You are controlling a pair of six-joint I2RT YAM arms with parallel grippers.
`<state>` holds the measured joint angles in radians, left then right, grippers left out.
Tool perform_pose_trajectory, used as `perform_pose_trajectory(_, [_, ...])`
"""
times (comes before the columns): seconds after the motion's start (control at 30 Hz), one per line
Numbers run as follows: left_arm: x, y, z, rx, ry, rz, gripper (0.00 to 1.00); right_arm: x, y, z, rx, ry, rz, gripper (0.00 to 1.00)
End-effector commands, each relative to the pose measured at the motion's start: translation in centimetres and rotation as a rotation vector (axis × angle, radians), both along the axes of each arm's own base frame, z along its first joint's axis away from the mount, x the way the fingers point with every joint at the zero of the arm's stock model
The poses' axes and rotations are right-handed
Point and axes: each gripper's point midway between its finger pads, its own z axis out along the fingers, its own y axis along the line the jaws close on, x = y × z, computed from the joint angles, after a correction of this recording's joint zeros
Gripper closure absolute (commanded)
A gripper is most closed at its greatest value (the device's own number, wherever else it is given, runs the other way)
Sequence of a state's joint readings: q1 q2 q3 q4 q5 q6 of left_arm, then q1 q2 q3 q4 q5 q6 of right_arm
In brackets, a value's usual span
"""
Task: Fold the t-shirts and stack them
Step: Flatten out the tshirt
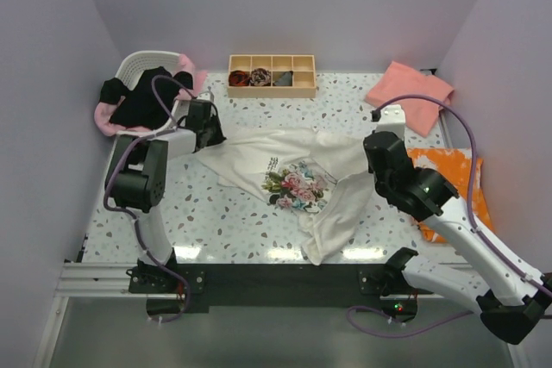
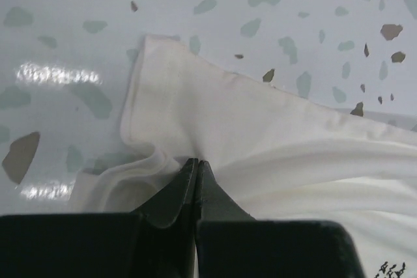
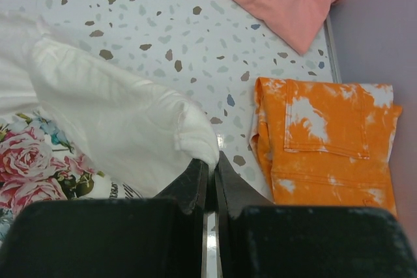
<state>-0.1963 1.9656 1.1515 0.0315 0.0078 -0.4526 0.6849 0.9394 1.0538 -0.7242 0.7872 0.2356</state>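
We log the cream-white t-shirt (image 1: 293, 174) rumpled at bench (image 1: 233, 213) centre, rose print up. Right pincer (image 3: 210, 161), at its 3 o'clock, pinches a sleeve; left pincer (image 2: 197, 164), at 10 o'clock, pinches an edge. Farther: salmon-pink t-shirt (image 1: 412, 94) at 1 o'clock, black t-shirt (image 1: 142, 101) in the basket (image 1: 142, 59) at 10 o'clock.

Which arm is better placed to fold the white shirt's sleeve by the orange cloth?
Right: the right claw is shut on the white shirt's cuff beside the orange cloth; the left claw pinches the opposite side.
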Motion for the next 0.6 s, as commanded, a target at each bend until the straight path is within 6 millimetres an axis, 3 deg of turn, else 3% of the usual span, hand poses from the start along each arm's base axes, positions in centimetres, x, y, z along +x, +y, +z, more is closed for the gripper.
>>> perform_pose_trajectory(0.0, [-7.4, 2.4, -2.7, 0.042, 0.168, 0.055, 1.00, -0.7, -1.5, 2.6, 0.038, -0.075, -0.064, 1.00])
perform_pose_trajectory(0.1, [-10.2, 3.3, -0.9, 0.046, 0.138, 0.078, 1.00, -0.9, -1.9, 3.3, 0.044, -0.097, -0.069, 1.00])
perform_pose_trajectory(0.13, [-11.9, 4.0, -1.3, 0.069, 0.163, 0.090, 1.00, -0.9, -2.1, 3.4, 0.036, -0.098, -0.075, 1.00])
perform_pose_trajectory(0.17, [-12.1, 4.4, 0.8, 0.072, 0.108, 0.105, 1.00, -0.8, -2.0, 3.4, 0.034, -0.097, -0.076, 1.00])
perform_pose_trajectory(0.37, [-14.1, 6.6, 5.7, 0.083, -0.004, 0.263, 1.00, 1.6, -0.4, 1.5, -0.002, -0.065, -0.086, 1.00])
perform_pose_trajectory(0.43, [-14.3, 7.8, 7.1, 0.112, -0.044, 0.319, 1.00, 2.1, 0.4, 1.9, 0.018, -0.079, -0.052, 1.00])
perform_pose_trajectory(0.5, [-14.3, 7.8, 8.6, 0.092, -0.092, 0.322, 1.00, 2.3, 1.3, 3.2, 0.067, -0.113, -0.007, 1.00])
perform_pose_trajectory(0.53, [-14.0, 7.5, 8.9, 0.079, -0.123, 0.303, 0.98, 2.2, 1.5, 3.9, 0.082, -0.133, 0.014, 1.00])
perform_pose_trajectory(0.57, [-13.7, 7.2, 9.0, 0.076, -0.131, 0.278, 0.85, 2.3, 1.7, 4.7, 0.097, -0.151, 0.030, 1.00])
